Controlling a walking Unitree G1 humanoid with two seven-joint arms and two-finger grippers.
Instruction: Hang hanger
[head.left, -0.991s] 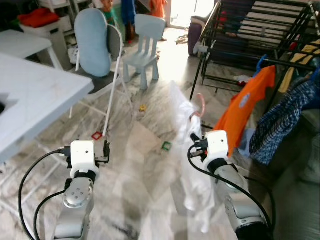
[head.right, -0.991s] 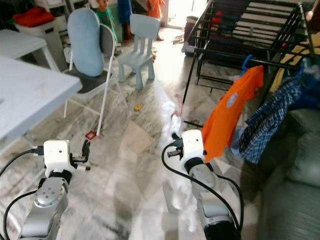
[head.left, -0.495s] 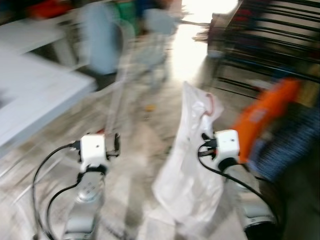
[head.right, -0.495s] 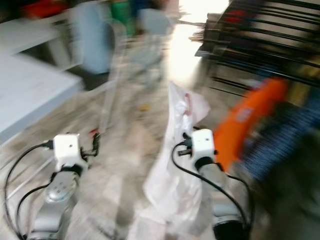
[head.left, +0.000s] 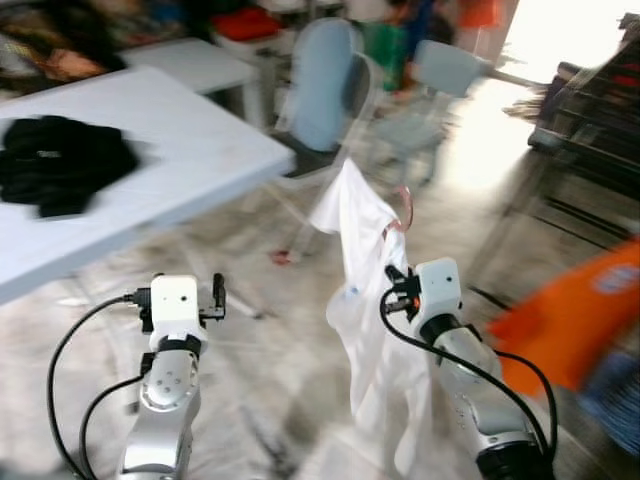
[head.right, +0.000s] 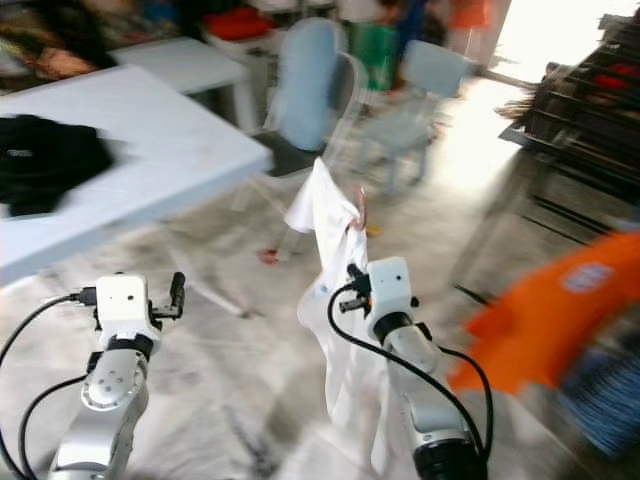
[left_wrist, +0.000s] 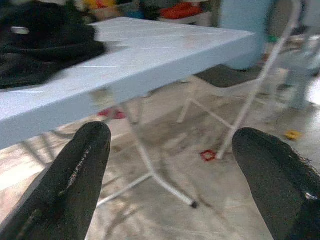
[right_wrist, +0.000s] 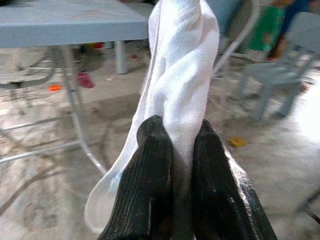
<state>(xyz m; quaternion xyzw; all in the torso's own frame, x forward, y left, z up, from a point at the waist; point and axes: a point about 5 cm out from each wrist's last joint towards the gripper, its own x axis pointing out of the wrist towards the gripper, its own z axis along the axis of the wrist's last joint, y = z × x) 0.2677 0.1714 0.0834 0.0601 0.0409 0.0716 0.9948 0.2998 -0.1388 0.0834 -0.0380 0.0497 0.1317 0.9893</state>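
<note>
Change since a second ago: camera swung toward the robot's left, so the white desk (head.left: 180, 130) filled the left of the head views and the drying rack slid to the right edge; the garment was held in the same grip.
Right pincer (right_wrist: 175, 150): closed tight on a fold of the white garment (head.left: 365, 250); cloth squeezed between both black fingers (right_wrist: 155, 170).
Hanger (head.left: 403, 208): pinkish hook just showing above the cloth at the shoulder; the rest was hidden inside the garment.
Where it was: carried in front of the robot's chest, hanging free above the floor, well apart from the rack.
Left pincer (left_wrist: 170, 165): wide open and empty, pointing under the desk.
Desk top: a black garment (head.left: 60, 165) lay heaped there.
Background: a pale blue chair (head.left: 325, 85) beyond the desk; an orange shirt (head.left: 570, 320) at the right edge, blurred.
Handling: light and limp — the cloth would likely sway and slip on the hanger; the stiff part is the hook.
Grip judgement: holding near the hanger's neck seemed best — cloth alone gives poor control of where the hook points.
</note>
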